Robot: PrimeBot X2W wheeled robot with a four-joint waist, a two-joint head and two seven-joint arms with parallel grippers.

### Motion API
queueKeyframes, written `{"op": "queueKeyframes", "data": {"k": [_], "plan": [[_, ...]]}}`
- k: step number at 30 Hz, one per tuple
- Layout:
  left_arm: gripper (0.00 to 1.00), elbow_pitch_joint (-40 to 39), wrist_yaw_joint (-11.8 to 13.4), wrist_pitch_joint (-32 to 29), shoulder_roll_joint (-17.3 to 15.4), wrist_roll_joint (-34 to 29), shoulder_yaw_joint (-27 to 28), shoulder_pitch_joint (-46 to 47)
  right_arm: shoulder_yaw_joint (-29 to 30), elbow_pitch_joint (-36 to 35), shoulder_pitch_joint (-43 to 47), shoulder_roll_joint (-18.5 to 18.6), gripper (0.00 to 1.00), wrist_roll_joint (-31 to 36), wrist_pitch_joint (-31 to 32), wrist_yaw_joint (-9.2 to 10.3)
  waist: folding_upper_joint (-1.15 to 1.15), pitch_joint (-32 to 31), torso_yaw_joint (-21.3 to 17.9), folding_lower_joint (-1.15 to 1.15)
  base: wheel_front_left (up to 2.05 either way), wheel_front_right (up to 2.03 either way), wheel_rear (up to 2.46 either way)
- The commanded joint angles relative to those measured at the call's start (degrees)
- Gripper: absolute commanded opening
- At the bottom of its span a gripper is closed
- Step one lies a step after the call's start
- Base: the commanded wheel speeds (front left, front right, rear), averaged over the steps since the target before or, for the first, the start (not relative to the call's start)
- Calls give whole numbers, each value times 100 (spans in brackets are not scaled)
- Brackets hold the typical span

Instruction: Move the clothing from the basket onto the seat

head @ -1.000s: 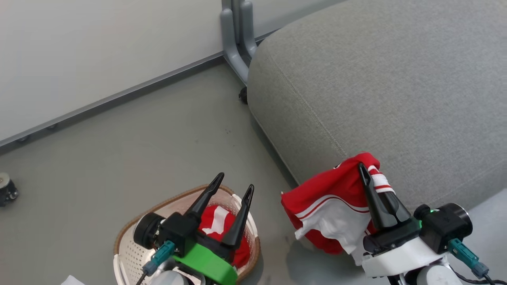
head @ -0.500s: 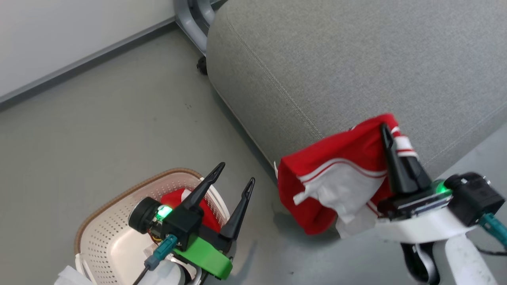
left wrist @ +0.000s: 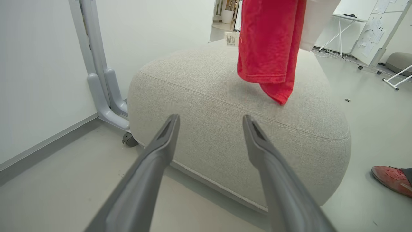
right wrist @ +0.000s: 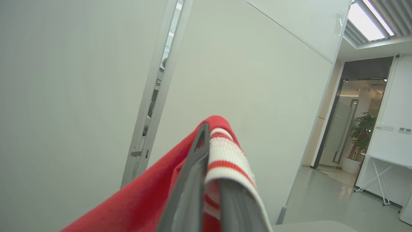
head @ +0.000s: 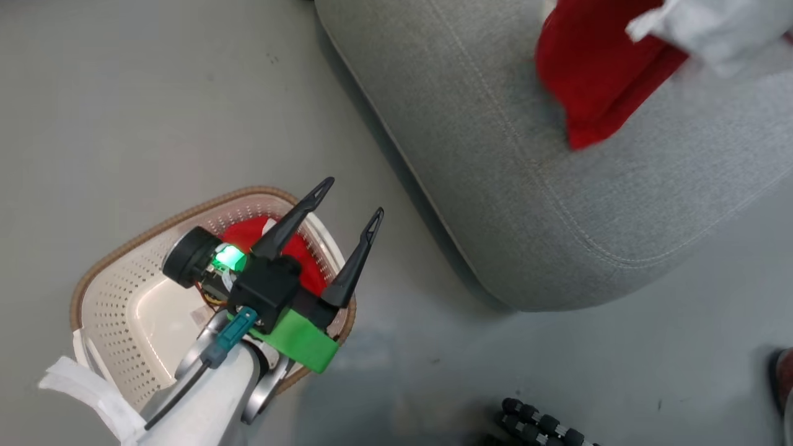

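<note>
Right jaws clenched on striped cuff (right wrist: pixel 225 158) of red fabric jersey (head: pixel 588 80), over large grey upholstered seat (head: pixel 483 186), one o'clock. Left jaws released above cream perforated plastic basket (head: pixel 118 297), eight o'clock; second red garment (head: pixel 303 260) inside. We judged it limp, light: pinch bunched fold.

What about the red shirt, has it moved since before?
Yes. The jersey rose from low beside the seat to hanging above its top.
</note>
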State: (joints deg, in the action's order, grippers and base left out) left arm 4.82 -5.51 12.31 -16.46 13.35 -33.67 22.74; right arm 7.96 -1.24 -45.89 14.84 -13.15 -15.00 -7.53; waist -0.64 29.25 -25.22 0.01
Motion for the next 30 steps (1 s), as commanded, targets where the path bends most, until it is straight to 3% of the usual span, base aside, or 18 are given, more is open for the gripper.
{"op": "queueKeyframes", "data": {"k": [1, 9, 20, 21, 22, 23, 30], "plan": [[100, -53, 14, -17, -78, -56, 41, 144, 164, 64, -325, 121, 0, -20, -28, 8, 64, 716, 462, -1, 0, 0, 0], [100, -201, -4, -72, -185, -123, -9, 349, 806, 689, -864, 503, 0, 125, -21, 8, 64, 1176, 653, -1, 0, 0, 0], [100, 48, -24, -21, -178, -66, -146, 407, 828, 2413, 338, -28, 0, 447, -22, 8, 64, 1090, 476, -1, 0, 0, 0], [100, 85, 29, 6, -158, -70, -127, 386, 847, 2518, 472, -88, 13, 468, -22, 8, 64, 1039, 460, -1, 0, 0, 0], [100, 126, 71, 23, -133, -68, -108, 363, 853, 2569, 582, -129, 41, 495, -22, 8, 64, 996, 448, -1, 0, 0, 0], [100, 176, 98, 52, -105, -57, -104, 334, 877, 2613, 726, -158, 100, 534, -22, 8, 64, 938, 435, -1, 0, 0, 0], [100, 541, 236, 195, 84, 3, -109, 218, 1182, 2474, 1701, -564, 100, 686, -22, 8, 64, 501, 447, -1, 0, 0, 0]]}}
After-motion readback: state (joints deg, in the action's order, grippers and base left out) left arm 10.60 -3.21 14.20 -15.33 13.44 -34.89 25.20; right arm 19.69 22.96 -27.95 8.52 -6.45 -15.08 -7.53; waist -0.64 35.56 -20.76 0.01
